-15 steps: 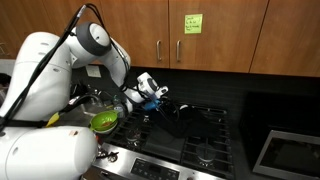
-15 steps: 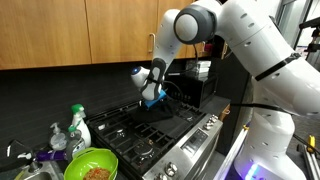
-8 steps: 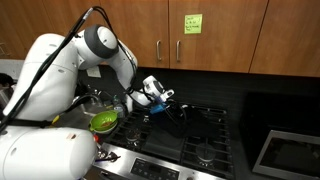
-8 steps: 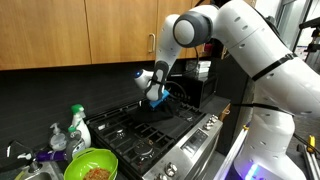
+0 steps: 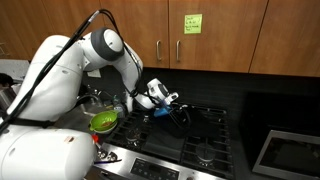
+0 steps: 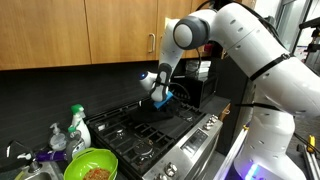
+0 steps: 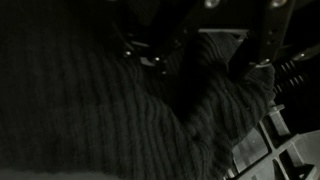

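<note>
My gripper (image 5: 172, 104) hangs low over the back of a black gas stove (image 5: 205, 132), also seen in the other exterior view (image 6: 166, 97). It is right at a dark bundle (image 5: 183, 113) lying on the grates. In the wrist view a dark ribbed knit cloth (image 7: 110, 110) fills most of the picture. The gripper (image 7: 200, 48) comes in from the top with its two fingers (image 7: 142, 52) standing wide apart just above the cloth. The jaws look open, with nothing held between them.
A green bowl (image 5: 104, 121) with food (image 6: 90, 166) sits beside the stove, near soap bottles (image 6: 77, 124). A black appliance (image 6: 200, 82) stands behind the gripper. Wooden cabinets with a yellow note (image 5: 192, 22) hang above. Stove grate bars (image 7: 285, 125) show beside the cloth.
My gripper has moved along the stove toward the dark bundle and a little lower; the arm has reached further out. Nothing else has moved.
</note>
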`<act>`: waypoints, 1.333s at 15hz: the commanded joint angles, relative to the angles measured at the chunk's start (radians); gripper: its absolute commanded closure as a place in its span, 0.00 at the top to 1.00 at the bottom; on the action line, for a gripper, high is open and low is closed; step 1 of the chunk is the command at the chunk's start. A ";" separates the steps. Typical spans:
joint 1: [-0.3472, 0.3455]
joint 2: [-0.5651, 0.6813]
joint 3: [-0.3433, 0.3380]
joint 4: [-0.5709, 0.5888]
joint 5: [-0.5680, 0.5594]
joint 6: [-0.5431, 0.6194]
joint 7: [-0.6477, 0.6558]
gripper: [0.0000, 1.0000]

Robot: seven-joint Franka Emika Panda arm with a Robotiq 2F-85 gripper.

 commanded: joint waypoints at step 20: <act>0.074 -0.120 -0.058 -0.355 -0.016 0.204 0.311 0.01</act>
